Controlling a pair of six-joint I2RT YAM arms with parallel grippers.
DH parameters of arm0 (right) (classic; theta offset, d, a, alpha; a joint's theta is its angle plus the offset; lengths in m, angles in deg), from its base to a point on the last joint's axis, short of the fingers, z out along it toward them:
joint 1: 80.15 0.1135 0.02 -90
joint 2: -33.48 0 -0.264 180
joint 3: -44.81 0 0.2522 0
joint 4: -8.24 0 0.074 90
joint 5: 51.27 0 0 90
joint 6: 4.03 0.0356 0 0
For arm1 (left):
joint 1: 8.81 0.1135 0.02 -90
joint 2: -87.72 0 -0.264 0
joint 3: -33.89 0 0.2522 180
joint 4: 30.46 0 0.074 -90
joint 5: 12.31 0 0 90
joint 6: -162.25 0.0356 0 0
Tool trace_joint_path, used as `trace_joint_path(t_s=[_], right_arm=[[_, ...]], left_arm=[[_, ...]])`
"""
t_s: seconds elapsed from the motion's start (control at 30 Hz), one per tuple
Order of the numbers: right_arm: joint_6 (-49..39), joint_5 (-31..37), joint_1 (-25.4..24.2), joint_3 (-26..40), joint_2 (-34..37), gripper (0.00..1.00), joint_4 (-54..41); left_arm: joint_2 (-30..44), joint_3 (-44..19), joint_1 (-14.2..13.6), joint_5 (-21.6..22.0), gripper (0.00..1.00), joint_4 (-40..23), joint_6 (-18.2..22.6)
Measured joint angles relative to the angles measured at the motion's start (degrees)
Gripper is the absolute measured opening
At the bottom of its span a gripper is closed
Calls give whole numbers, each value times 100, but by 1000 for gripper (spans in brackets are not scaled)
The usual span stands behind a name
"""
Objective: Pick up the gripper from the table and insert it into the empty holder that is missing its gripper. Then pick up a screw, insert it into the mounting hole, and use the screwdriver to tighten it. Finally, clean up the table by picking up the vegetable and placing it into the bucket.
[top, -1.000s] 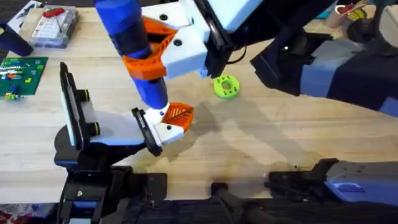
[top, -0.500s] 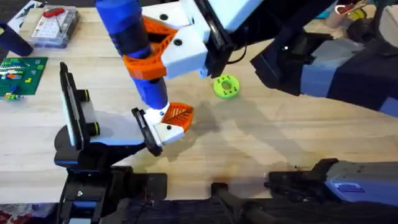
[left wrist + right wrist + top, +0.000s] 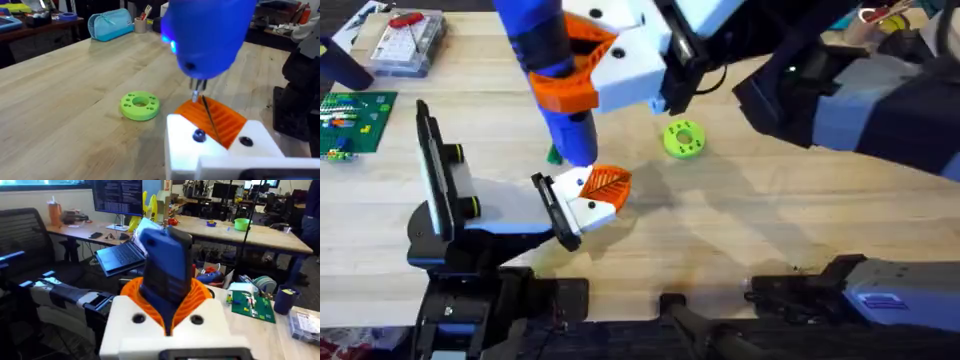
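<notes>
Light wooden table (image 3: 740, 220), busy office behind. Far left: clear parts box (image 3: 408, 42), green circuit board (image 3: 355, 118). Holder (image 3: 556, 212) on grey-white arm, small gripper (image 3: 600, 192) seated in it. Above: screwdriver (image 3: 552, 75) upright, tip just over screw (image 3: 199, 135) in white block. Right gripper (image 3: 167, 325) clamps screwdriver mid-body. Green disc (image 3: 683, 139) beside. Left gripper's fingers: shut. Screwdriver looks stiff, smooth, fairly heavy; mid-barrel grip likely steadiest, thin tip prone to slipping off the screw.
</notes>
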Motion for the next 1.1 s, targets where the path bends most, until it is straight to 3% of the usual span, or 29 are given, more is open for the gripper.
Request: trace_joint_path(t_s=[0.6,1.1], right_arm=[[-48,-109,5,33,-264,24,-222],[-141,-22,210,-497,-265,24,449]], left_arm=[[0,0,0,0,12,0,0],[1,0,0,0,12,0,0]])
